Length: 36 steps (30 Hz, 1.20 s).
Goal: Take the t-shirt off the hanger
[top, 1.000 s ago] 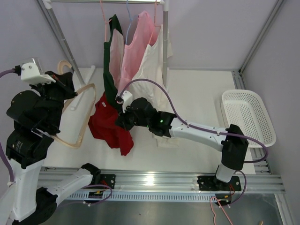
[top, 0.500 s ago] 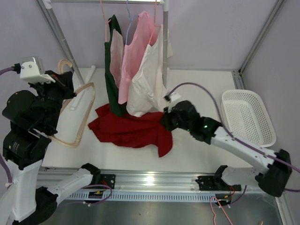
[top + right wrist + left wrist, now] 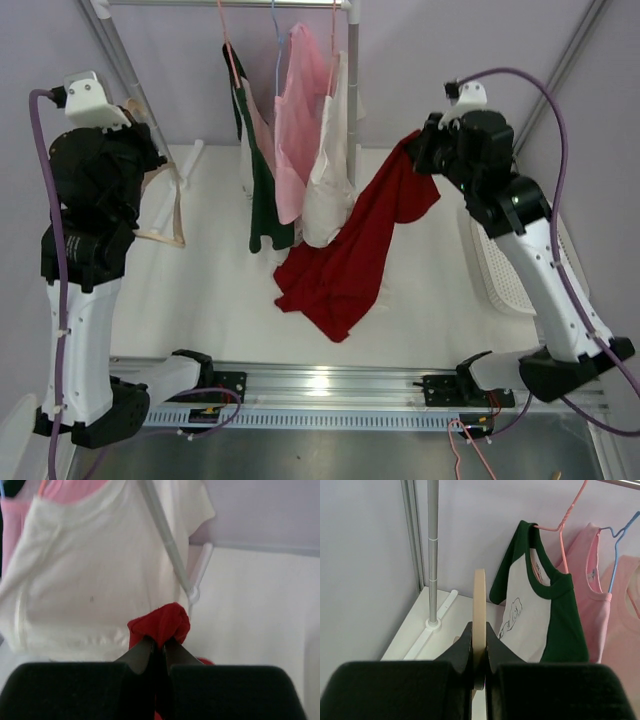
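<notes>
Readable text: you will find none in any view.
Green-and-white shirt (image 3: 547, 610): your left wrist view shows a faint chest drawing (image 3: 511, 618), no letters legible.
Collar mark (image 3: 538, 566): too small to read.

Three shirts (image 3: 300, 130) hang on a rack (image 3: 352, 60) at the back of the desk (image 3: 200, 300). Right of them the t-shirt (image 3: 350, 265) hangs from the right gripper (image 3: 161, 647), its lower end on the desk. The hanger (image 3: 479, 605) is at the left, in the left gripper (image 3: 479, 635).
</notes>
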Each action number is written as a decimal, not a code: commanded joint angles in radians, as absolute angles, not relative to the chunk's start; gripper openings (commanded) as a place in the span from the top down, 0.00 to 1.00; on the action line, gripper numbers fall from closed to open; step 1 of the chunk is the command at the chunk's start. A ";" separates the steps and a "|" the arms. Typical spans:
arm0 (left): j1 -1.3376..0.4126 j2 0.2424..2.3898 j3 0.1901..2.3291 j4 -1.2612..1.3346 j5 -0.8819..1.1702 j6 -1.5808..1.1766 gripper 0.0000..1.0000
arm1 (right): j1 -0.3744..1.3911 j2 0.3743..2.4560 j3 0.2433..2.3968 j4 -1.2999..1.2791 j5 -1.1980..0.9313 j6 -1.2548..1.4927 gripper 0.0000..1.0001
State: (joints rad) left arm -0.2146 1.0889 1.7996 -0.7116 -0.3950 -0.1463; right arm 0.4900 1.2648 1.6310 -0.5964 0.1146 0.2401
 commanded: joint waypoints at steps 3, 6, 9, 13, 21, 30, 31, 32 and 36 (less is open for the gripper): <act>-0.183 1.149 1.899 -0.660 -0.035 -0.218 0.99 | 0.313 1.536 2.137 -0.712 0.072 0.192 1.00; -0.176 1.187 1.951 -0.666 -0.038 -0.215 0.99 | 0.235 1.655 2.473 -0.816 0.061 0.189 1.00; -0.163 1.207 1.945 -0.637 -0.034 -0.222 0.99 | 0.152 1.713 2.571 -0.825 0.098 0.196 1.00; -0.135 1.242 1.898 -0.553 -0.008 -0.230 0.99 | 0.056 1.626 2.447 -0.640 0.179 0.184 1.00; -0.109 1.327 1.873 -0.427 -0.029 -0.225 0.99 | 0.008 1.617 2.479 -0.350 0.343 -0.035 1.00; -0.092 1.396 1.862 -0.351 -0.020 -0.241 0.99 | -0.142 1.672 2.560 -0.153 0.479 -0.244 1.00; -0.091 1.400 1.861 -0.332 -0.017 -0.242 0.99 | -0.184 1.681 2.562 -0.158 0.483 -0.236 1.00; -0.092 1.404 1.855 -0.321 -0.017 -0.239 0.99 | -0.202 1.677 2.548 -0.167 0.477 -0.212 1.00; -0.091 1.398 1.838 -0.269 -0.017 -0.230 0.99 | -0.273 1.622 2.395 -0.208 0.477 -0.112 1.00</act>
State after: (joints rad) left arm -0.1005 1.4075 1.8450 -0.3679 -0.2867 -0.1261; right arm -0.2413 1.6524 2.4454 -0.2420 0.4629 -0.1726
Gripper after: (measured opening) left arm 0.059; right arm 0.022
